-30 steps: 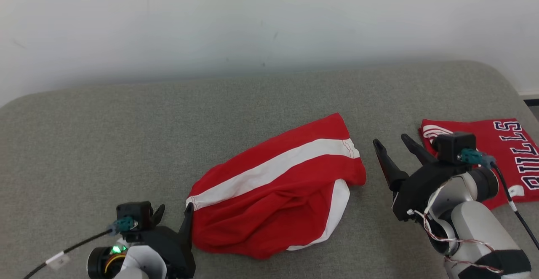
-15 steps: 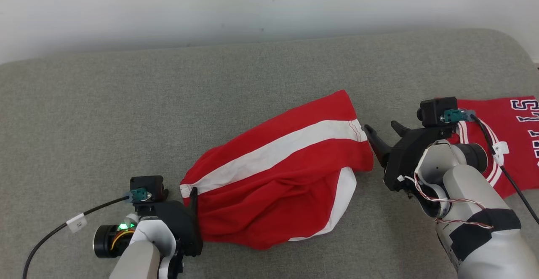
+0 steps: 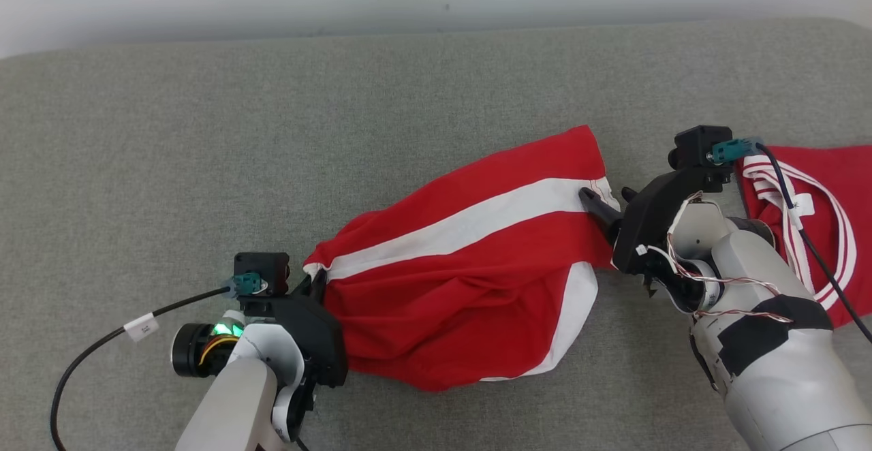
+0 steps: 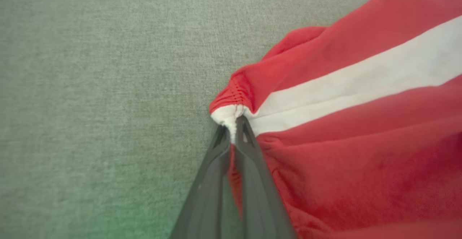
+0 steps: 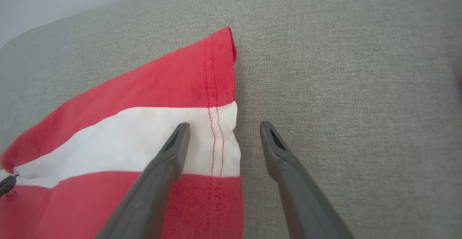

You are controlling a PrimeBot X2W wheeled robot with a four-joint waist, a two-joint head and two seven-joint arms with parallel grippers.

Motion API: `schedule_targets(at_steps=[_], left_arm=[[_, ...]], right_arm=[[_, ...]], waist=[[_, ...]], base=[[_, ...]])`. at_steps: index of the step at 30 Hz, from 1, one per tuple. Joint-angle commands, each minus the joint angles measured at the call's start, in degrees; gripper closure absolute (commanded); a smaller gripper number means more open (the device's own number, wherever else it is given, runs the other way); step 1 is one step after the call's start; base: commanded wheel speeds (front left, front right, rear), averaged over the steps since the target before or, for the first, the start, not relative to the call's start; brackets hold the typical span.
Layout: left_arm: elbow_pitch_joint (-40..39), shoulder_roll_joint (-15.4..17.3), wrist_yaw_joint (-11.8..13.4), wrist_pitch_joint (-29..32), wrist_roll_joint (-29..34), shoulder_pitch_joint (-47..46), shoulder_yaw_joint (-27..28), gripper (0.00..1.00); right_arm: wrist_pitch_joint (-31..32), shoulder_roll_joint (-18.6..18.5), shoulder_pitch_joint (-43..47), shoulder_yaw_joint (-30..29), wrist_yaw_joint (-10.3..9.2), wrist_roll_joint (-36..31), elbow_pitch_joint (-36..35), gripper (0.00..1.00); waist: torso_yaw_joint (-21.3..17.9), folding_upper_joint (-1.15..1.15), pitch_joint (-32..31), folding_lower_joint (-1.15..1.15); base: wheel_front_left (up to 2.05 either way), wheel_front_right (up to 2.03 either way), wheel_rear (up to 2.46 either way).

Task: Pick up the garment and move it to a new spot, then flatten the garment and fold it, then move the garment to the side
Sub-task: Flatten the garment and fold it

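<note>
Red garment (image 3: 463,281) is lying on the grey cushion (image 3: 272,131), long axis running 8 to 2 o'clock; left gripper (image 4: 232,121) is pinching its 8 o'clock corner; right gripper (image 5: 223,129) is standing open, straddling the 2 o'clock hem, 1 finger over cloth.

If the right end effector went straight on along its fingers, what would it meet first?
Probably the hemmed edge of the garment. The open right end effector straddles that edge, one side over the white stripe and the other over the bare grey cushion. Its height above the cloth is unclear.
</note>
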Motion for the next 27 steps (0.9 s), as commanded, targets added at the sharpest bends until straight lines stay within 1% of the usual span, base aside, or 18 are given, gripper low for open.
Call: schedule_targets(at_steps=[1, 14, 15, 18, 23, 27], left_arm=[[1.07, -0.27, 0.05, 0.34, -0.33, 0.46, -0.36, 1.0], [1.97, 0.3, -0.14, -0.46, -0.67, -0.74, -1.34, 1.0], [2.03, 0.29, -0.2, -0.44, -0.74, -0.74, -1.43, 1.0], [2.06, 0.43, -0.25, -0.61, -0.89, -0.66, -1.56, 1.0], [1.65, 0.94, 0.01, -0.75, -1.25, -0.61, -1.5, 1.0], [1.4, 1.17, 0.17, -0.73, -1.36, -0.84, -1.74, 1.0]], right_arm=[[0.21, 0.42, -0.39, -0.14, -0.14, 0.6, 0.24, 0.0], [1.68, 1.8, -1.65, -2.17, -0.14, 5.31, 3.69, 0.0], [1.98, 1.6, -1.62, -2.13, -0.14, 5.29, 3.62, 0.0], [2.4, 0.31, -1.89, -0.75, -0.14, 2.4, 3.45, 0.0], [4.5, 1.52, -2.28, 0.08, -0.14, 0.81, 3.46, 0.0], [4.78, 3.46, -2.6, -1.57, -0.14, 2.31, 3.61, 0.0]], waist=[[0.32, 0.0, 0.62, 0.0], [-0.27, 0.0, 1.91, 0.0], [-0.33, 0.0, 1.9, 0.0], [-0.6, 0.0, 1.9, 0.0], [-1.09, 0.0, 2.26, 0.0], [-1.02, 0.0, 2.87, 0.0]], base=[[0.0, 0.0, 0.0], [0.0, 0.0, 0.0], [0.0, 0.0, 0.0], [0.0, 0.0, 0.0], [0.0, 0.0, 0.0], [0.0, 0.0, 0.0]])
